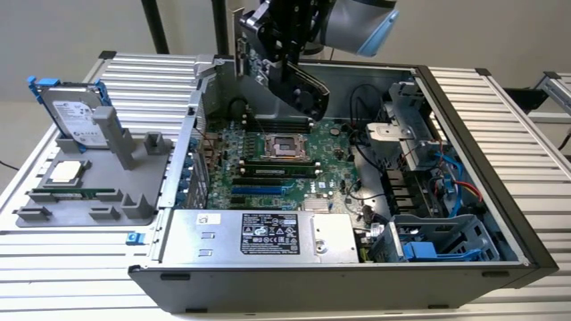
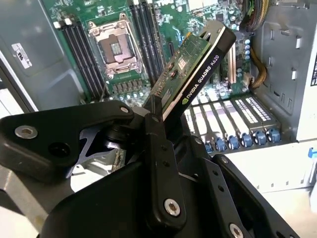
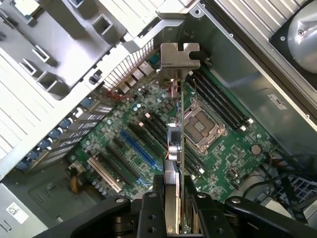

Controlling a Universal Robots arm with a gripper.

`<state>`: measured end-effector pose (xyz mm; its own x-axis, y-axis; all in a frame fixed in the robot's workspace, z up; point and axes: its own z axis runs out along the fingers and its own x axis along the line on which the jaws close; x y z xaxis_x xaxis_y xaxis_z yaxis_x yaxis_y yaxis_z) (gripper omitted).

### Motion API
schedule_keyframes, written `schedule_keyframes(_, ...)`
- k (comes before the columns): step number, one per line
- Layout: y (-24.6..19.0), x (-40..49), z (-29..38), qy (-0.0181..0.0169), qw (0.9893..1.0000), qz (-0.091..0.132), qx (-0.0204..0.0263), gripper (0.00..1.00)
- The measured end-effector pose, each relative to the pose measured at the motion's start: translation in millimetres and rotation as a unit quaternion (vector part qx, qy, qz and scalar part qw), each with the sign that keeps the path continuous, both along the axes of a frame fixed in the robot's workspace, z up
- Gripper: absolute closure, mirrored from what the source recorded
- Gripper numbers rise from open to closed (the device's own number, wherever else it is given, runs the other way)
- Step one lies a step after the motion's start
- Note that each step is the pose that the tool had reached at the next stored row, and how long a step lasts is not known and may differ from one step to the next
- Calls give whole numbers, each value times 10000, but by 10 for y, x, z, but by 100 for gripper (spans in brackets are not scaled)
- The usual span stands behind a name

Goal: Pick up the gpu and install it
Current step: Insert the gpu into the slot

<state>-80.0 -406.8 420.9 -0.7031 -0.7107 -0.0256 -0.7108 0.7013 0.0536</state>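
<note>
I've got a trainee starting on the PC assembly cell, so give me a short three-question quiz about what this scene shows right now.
1. True or false: the tool is shut on the gpu, a flat rectangular card with a green board and a black shroud.
2. Where is the gpu? A: seated in a slot. B: held in the air over the green motherboard inside the open black computer case. C: set down outside the case.
3. Fill in: the silver hard drive in a blue frame stands on the grey plastic tray at the exterior view's ____.
Key: 1 true; 2 B; 3 left.
</note>
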Motion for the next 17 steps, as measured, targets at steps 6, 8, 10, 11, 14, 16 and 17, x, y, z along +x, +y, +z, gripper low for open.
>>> schedule_keyframes(6, 0, 0, 0, 0, 9998, 214, 0, 100)
schedule_keyframes(8, 0, 0, 0, 0, 9996, 276, 0, 100)
schedule_keyframes(10, 0, 0, 0, 0, 9994, 333, 0, 100)
schedule_keyframes(11, 0, 0, 0, 0, 9994, 360, 0, 100)
schedule_keyframes(14, 0, 0, 0, 0, 9990, 446, 0, 100)
schedule_keyframes(16, 0, 0, 0, 0, 9988, 495, 0, 100)
schedule_keyframes(17, 0, 0, 0, 0, 9987, 512, 0, 100)
